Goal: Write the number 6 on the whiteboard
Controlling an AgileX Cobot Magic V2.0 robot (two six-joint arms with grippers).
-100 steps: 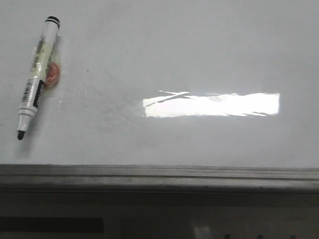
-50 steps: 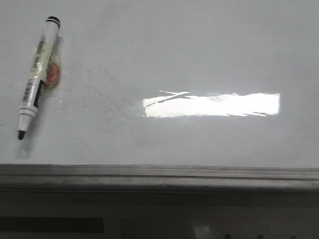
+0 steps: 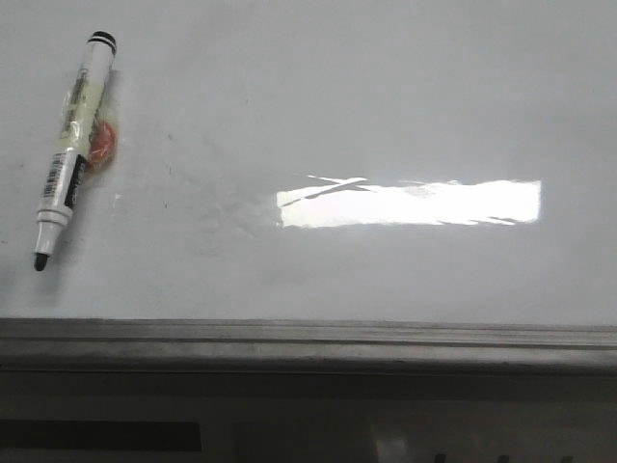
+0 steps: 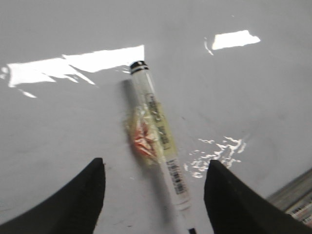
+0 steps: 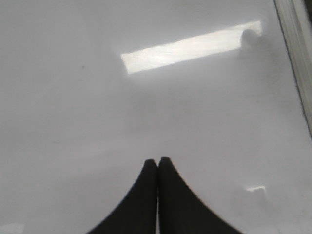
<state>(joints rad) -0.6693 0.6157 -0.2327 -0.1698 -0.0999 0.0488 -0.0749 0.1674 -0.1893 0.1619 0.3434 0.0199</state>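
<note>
The whiteboard [image 3: 386,106] is glossy white with faint smudges and a bright rectangular reflection. No number 6 shows on it. A white marker [image 3: 72,145] with a black tip lies uncapped at the board's left, with tape and an orange bit stuck to its side. In the left wrist view the marker [image 4: 156,136] lies between the fingers of my open left gripper [image 4: 156,168], which hovers over it without touching. My right gripper [image 5: 157,160] is shut and empty over bare board [image 5: 146,112]. Neither gripper shows in the front view.
The board's grey metal edge [image 3: 308,338] runs along the near side, with a dark surface [image 3: 308,424] beyond it. The same edge shows in the right wrist view [image 5: 297,53].
</note>
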